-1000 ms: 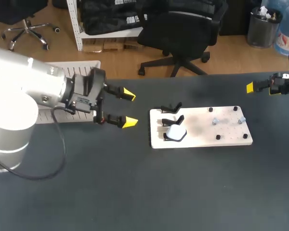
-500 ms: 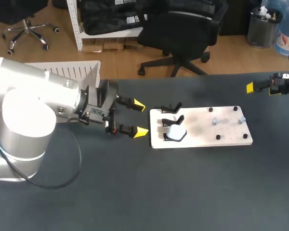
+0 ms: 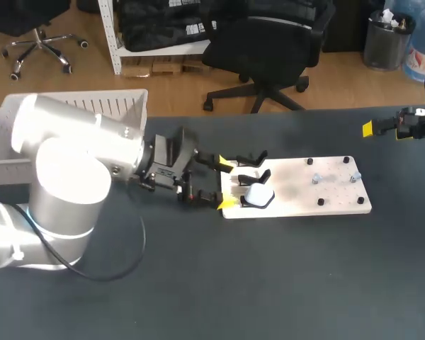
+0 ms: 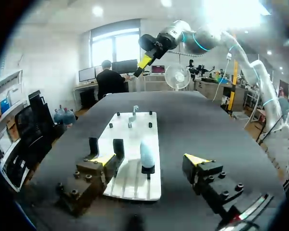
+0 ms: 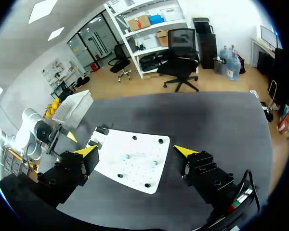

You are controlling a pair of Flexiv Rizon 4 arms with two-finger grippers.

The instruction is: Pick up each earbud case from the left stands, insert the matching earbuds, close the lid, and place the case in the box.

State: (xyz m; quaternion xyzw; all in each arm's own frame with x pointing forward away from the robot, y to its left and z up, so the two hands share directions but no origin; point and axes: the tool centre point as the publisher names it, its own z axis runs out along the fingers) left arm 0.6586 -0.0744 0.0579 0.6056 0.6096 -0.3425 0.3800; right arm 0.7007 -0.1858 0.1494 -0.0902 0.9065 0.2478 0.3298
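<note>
The left gripper (image 3: 227, 184) is wide open at the end of the white board (image 3: 340, 202). Just ahead of it, the white earbud case (image 3: 258, 195) sits on a black stand (image 4: 148, 169), untouched. Farther away, the right gripper (image 5: 135, 150) is also wide open.

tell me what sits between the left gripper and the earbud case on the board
Only a bare strip of the white board, clearest in the left wrist view. The left gripper is open, with the earbud case just ahead.
</note>
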